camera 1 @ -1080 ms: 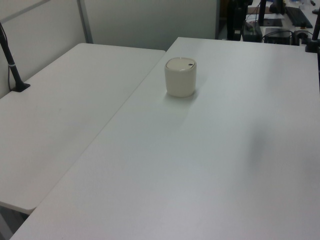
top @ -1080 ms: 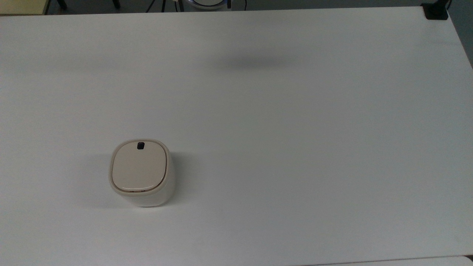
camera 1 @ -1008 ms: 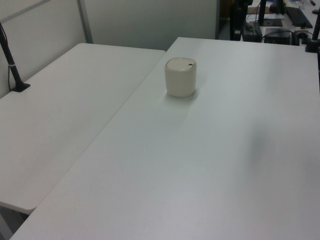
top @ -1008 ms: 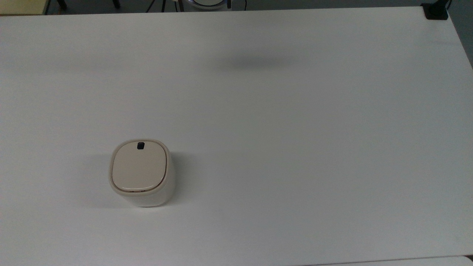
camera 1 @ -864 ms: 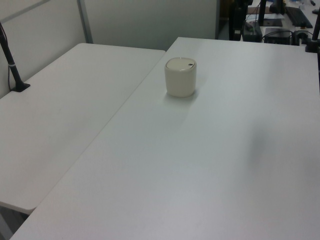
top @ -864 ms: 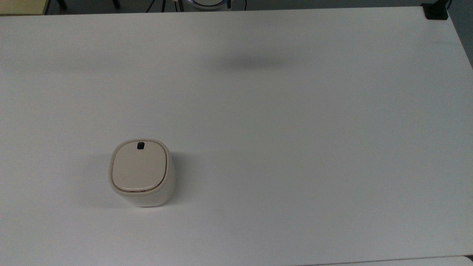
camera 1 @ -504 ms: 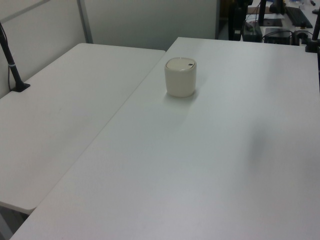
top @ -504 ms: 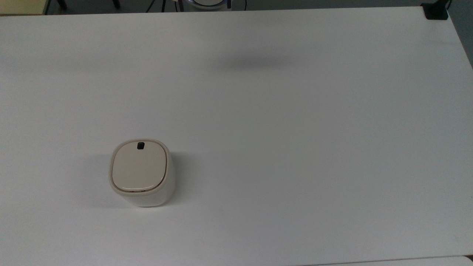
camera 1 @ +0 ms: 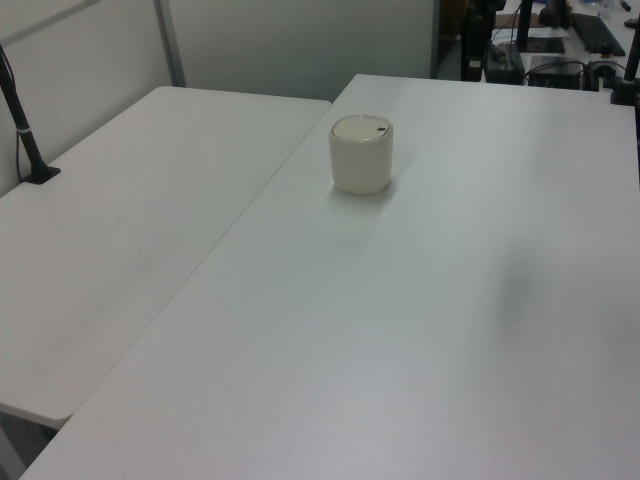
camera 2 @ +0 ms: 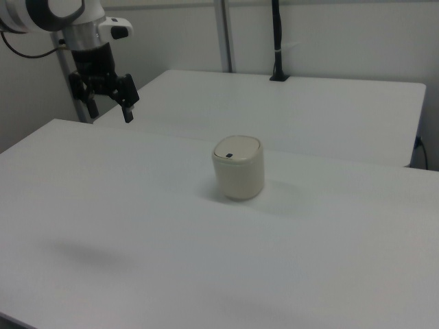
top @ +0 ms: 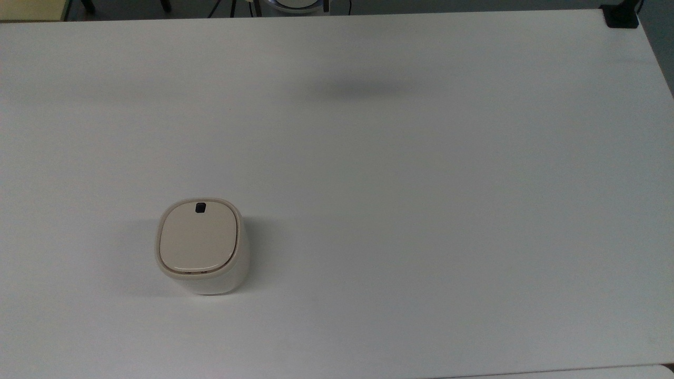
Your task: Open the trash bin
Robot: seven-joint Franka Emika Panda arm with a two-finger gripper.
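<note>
The trash bin (top: 199,245) is a small cream-white rounded-square tub standing upright on the white table (top: 421,210), toward the top view's lower left. Its flat beige lid lies shut, and a small black button (top: 200,208) sits near the lid's far edge. The same trash bin (camera 1: 361,155) stands toward the far end of the table in the left view, and the trash bin (camera 2: 238,168) is near the middle of the right view. My gripper (camera 2: 108,110) hangs high at the right view's upper left, well away from the bin, open and holding nothing.
A second white table (camera 1: 120,230) butts against the first along the left view's left side. A black clamped post (camera 1: 25,130) rises from that second table's edge. Another black clamp (top: 621,16) sits at the top view's upper right corner. The arm's shadow (top: 363,89) falls on the table.
</note>
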